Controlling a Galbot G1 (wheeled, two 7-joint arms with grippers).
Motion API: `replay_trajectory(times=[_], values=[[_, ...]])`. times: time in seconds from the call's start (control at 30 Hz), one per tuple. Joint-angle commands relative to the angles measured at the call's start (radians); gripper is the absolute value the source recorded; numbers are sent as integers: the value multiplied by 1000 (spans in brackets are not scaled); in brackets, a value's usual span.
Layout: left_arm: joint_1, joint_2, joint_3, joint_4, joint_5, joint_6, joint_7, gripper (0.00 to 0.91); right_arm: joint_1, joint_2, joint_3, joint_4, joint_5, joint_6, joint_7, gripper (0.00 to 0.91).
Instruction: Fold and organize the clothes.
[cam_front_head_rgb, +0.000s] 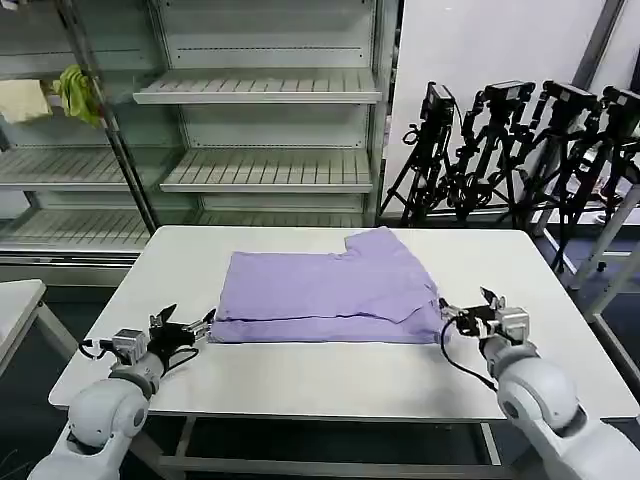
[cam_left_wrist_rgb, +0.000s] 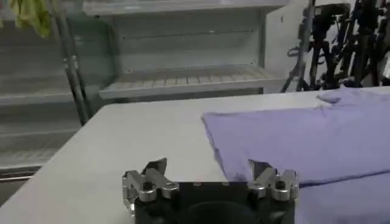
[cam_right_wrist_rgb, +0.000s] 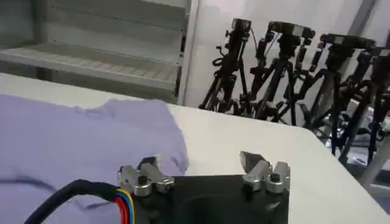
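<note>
you will find no readable text, label, brand, number or sign in any view: not on the shelves, the tripods, the bench or the fabric lying on it.

White table (cam_front_head_rgb: 300, 385), empty metal shelving (cam_front_head_rgb: 260, 90) behind, tripods (cam_front_head_rgb: 520, 150) right.

White table (cam_front_head_rgb: 300, 385), empty shelving (cam_front_head_rgb: 265, 90), yellow-green cloth (cam_front_head_rgb: 78, 92), black tripods (cam_front_head_rgb: 520, 150)

T-shirt (cam_front_head_rgb: 330, 290) | lavender, plain side up | apparently folded in layers, flat | table centre
</note>
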Motion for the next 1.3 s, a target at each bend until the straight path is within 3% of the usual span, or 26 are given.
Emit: replay_trajectory(times=[0.03,0.27,0.5,0.93,1.3], values=[[100,-34,16,-86,-25,26,-9,907,-180,-20,70,127,-6,-1,5,907],[90,-47,32,-56,-18,25,-2,907,-174,25,43,89,-32,0,-1,907],[78,-48,32,-33,-18,22,3,907,-146,59,18,38,-42,3,-11,826],[52,-59,43,-9,4,16,12,907,-123,92,11,-23,-76,29,-41,796],[43,-56,45,11,10,5,20,907,-96,127,-13,-58,-108,42,-57,675]])
